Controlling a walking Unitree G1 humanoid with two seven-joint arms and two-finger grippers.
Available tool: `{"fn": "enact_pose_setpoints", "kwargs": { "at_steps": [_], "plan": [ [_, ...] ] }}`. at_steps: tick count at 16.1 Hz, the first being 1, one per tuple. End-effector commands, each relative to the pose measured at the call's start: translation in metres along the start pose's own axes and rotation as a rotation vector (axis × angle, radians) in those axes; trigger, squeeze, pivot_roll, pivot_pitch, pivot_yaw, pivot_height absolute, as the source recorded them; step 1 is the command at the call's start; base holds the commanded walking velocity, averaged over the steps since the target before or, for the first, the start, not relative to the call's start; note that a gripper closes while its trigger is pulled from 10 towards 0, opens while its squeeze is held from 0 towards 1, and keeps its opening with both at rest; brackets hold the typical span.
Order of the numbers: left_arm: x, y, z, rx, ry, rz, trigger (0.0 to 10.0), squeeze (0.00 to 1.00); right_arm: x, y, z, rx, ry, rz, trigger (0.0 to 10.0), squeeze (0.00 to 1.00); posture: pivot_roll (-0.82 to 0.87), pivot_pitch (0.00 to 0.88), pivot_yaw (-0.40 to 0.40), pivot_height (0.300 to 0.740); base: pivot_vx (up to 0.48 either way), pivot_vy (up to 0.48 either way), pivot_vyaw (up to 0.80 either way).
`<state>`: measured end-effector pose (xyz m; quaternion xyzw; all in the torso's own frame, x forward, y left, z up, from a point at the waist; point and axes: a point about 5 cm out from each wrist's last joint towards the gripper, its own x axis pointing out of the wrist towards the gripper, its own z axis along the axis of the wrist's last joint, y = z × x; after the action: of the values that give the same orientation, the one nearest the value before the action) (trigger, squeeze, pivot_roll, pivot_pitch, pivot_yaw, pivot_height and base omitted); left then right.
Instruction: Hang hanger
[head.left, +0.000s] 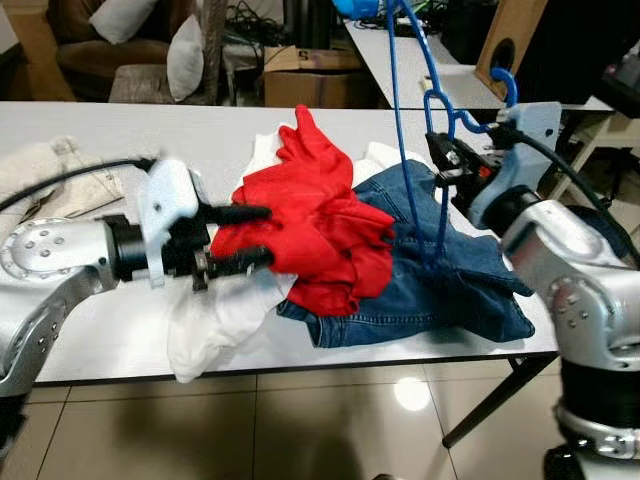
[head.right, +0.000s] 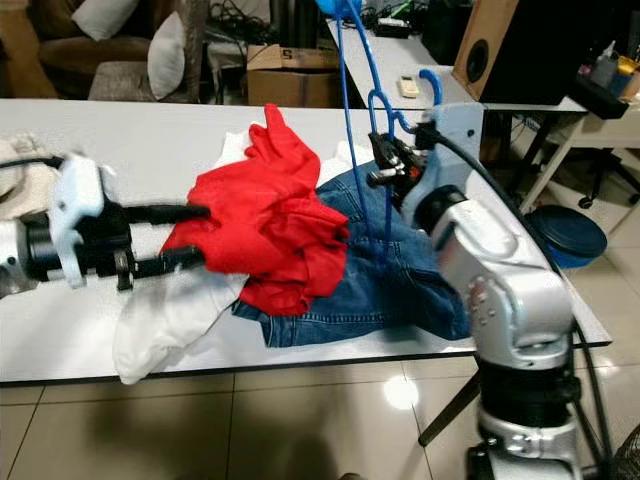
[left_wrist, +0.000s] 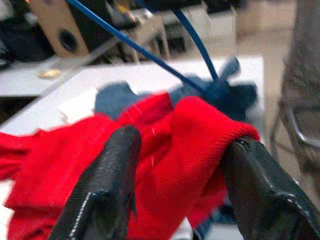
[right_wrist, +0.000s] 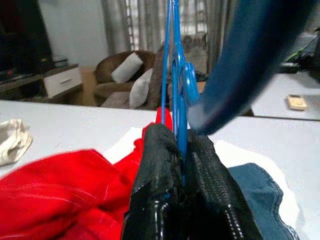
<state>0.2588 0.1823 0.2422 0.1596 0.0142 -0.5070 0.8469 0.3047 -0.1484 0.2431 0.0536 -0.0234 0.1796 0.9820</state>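
Note:
A thin blue wire hanger (head.left: 398, 100) stands upright over the clothes, its lower end down at the blue jeans (head.left: 440, 290). My right gripper (head.left: 447, 160) is shut on the hanger near its hook, and in the right wrist view the two fingers (right_wrist: 160, 170) pinch the blue wire (right_wrist: 179, 100). A red garment (head.left: 320, 230) lies bunched on top of the jeans and a white garment (head.left: 215, 320). My left gripper (head.left: 255, 237) reaches in from the left with a thick fold of the red cloth (left_wrist: 185, 145) between its open fingers (left_wrist: 110, 180).
The clothes lie on a white table (head.left: 100, 120), with the front edge close to me. A beige cloth (head.left: 40, 170) lies at the far left. Behind the table are a cardboard box (head.left: 310, 75), a sofa with pillows (head.left: 185, 55) and a second table (head.left: 400, 60).

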Motion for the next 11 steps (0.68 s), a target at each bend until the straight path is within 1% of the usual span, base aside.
{"fn": "enact_pose_setpoints", "kwargs": {
  "at_steps": [1, 2, 3, 4, 5, 6, 7, 8, 9, 10, 11],
  "plan": [
    [-0.001, 0.004, 0.010, 0.012, -0.074, 0.050, 10.0, 1.00, 0.000, 0.005, 0.005, -0.012, -0.013, -0.007, 10.0, 0.00, -0.04, 0.000, -0.058, 0.740, 0.000, 0.000, 0.00],
    [-0.002, 0.011, 0.018, -0.009, -0.165, 0.146, 10.0, 1.00, 0.000, 0.008, 0.007, -0.008, -0.032, -0.020, 10.0, 0.00, -0.04, 0.000, -0.058, 0.740, 0.000, 0.000, 0.00],
    [-0.003, 0.021, 0.024, -0.033, -0.239, 0.258, 10.0, 1.00, 0.001, 0.006, 0.009, -0.111, -0.027, -0.067, 10.0, 0.00, -0.04, 0.000, -0.058, 0.740, 0.000, 0.000, 0.00],
    [-0.005, 0.026, 0.026, -0.046, -0.278, 0.322, 10.0, 1.00, 0.001, 0.006, 0.009, -0.205, -0.026, -0.077, 10.0, 0.00, -0.04, 0.000, -0.054, 0.740, 0.000, 0.000, 0.00],
    [-0.006, 0.031, 0.028, -0.062, -0.312, 0.394, 10.0, 1.00, 0.000, 0.011, 0.009, -0.126, -0.055, -0.043, 10.0, 0.00, -0.04, 0.000, -0.052, 0.740, 0.000, 0.000, 0.00],
    [-0.006, 0.034, 0.029, -0.076, -0.339, 0.462, 10.0, 1.00, -0.002, 0.013, 0.010, -0.088, -0.068, -0.066, 10.0, 0.00, -0.04, 0.000, -0.050, 0.740, 0.000, 0.000, 0.00],
    [-0.003, 0.035, 0.026, -0.092, -0.337, 0.516, 10.0, 1.00, -0.002, 0.017, 0.012, -0.030, -0.110, -0.058, 10.0, 0.00, -0.04, 0.000, -0.050, 0.740, 0.000, 0.000, 0.00],
    [0.001, 0.035, 0.021, -0.113, -0.328, 0.546, 10.0, 1.00, -0.002, 0.019, 0.017, 0.010, -0.166, -0.069, 10.0, 0.00, -0.04, 0.000, -0.046, 0.740, 0.000, 0.000, 0.00],
    [0.003, 0.035, 0.020, -0.126, -0.325, 0.559, 10.0, 1.00, -0.002, 0.020, 0.019, 0.013, -0.192, -0.085, 10.0, 0.00, -0.04, 0.000, -0.046, 0.740, 0.000, 0.000, 0.00],
    [0.013, 0.024, 0.011, -0.097, -0.232, 0.487, 10.0, 1.00, -0.002, 0.023, 0.016, 0.030, -0.185, -0.072, 10.0, 0.00, -0.04, 0.000, -0.044, 0.740, 0.000, 0.000, 0.00],
    [0.019, 0.011, -0.002, -0.003, -0.063, 0.377, 10.0, 1.00, -0.004, 0.026, 0.006, 0.020, -0.144, -0.046, 10.0, 0.00, -0.04, 0.000, -0.046, 0.740, 0.000, 0.000, 0.00]
  ]
}}
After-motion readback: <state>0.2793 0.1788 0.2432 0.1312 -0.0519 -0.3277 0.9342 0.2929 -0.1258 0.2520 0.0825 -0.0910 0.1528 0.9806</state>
